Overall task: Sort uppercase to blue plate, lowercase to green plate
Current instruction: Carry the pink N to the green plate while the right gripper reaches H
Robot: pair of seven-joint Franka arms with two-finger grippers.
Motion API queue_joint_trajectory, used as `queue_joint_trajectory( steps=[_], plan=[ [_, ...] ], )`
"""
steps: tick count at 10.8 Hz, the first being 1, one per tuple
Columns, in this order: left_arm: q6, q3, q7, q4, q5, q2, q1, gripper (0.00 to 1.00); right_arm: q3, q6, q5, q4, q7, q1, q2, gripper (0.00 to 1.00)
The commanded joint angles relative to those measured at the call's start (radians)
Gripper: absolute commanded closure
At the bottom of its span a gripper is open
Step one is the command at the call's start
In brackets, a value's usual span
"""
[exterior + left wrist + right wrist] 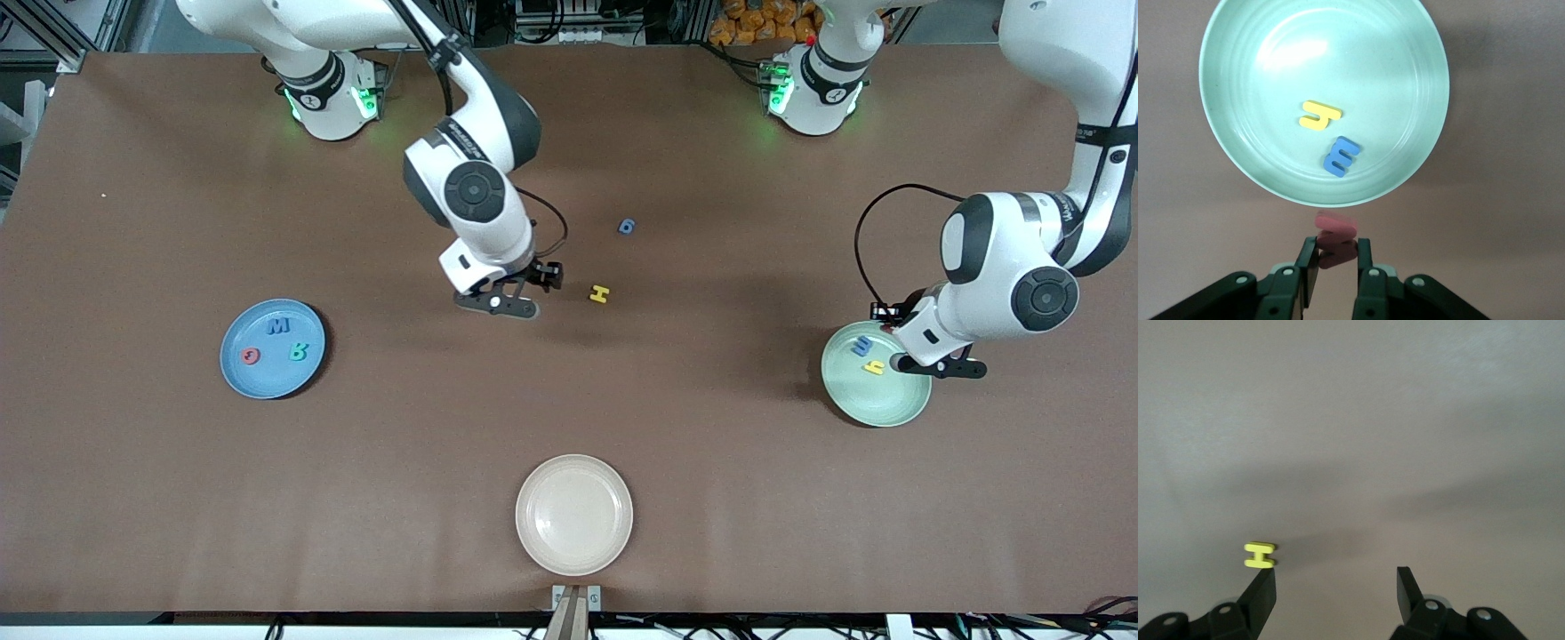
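The round medium-blue plate (233,366) near the right arm's end holds a blue M (278,325), a red ring letter (251,356) and a teal letter (299,352). The right gripper (498,303) hangs over bare table, fingers spread wide with nothing between them, beside the blocky yellow H (599,293). A small blue rounded letter (627,226) lies farther from the camera. The left gripper (1337,257), over the pale mint-green plate (889,408), is pinching a dark red letter (1335,239); a blue m (1340,157) and a small yellow h (1319,115) already lie in that plate.

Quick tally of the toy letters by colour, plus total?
Blue: 3: M, one in green plate, one loose
Yellow: 2: H, one in green plate
Red: 2: ring, one in left hand
Teal: 1
Total: 8
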Motion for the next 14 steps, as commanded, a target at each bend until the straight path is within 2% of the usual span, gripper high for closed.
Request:
queue_joint_trajectory(
  steps=[1, 4, 7, 10, 14],
  plan=[
    [0.013, -0.005, 0.018, 0.007, -0.021, 0.009, 0.003, 1.00, 0.006, 0.035, -0.014, 0.103, 0.107, 0.043, 0.109, 0.18],
    [0.026, -0.005, 0.018, 0.010, -0.020, 0.032, 0.015, 1.00, 0.019, 0.050, -0.099, 0.192, 0.263, 0.091, 0.201, 0.19],
    [0.036, -0.002, -0.002, 0.007, -0.061, 0.049, 0.017, 1.00, 0.019, 0.160, -0.135, 0.196, 0.325, 0.131, 0.256, 0.20],
    [0.054, -0.002, -0.002, 0.007, -0.066, 0.079, 0.019, 1.00, 0.019, 0.184, -0.225, 0.196, 0.372, 0.143, 0.288, 0.23],
    [0.103, 0.003, -0.017, 0.037, -0.055, 0.113, 0.017, 1.00, 0.019, 0.223, -0.227, 0.206, 0.408, 0.158, 0.325, 0.27]
  ],
)
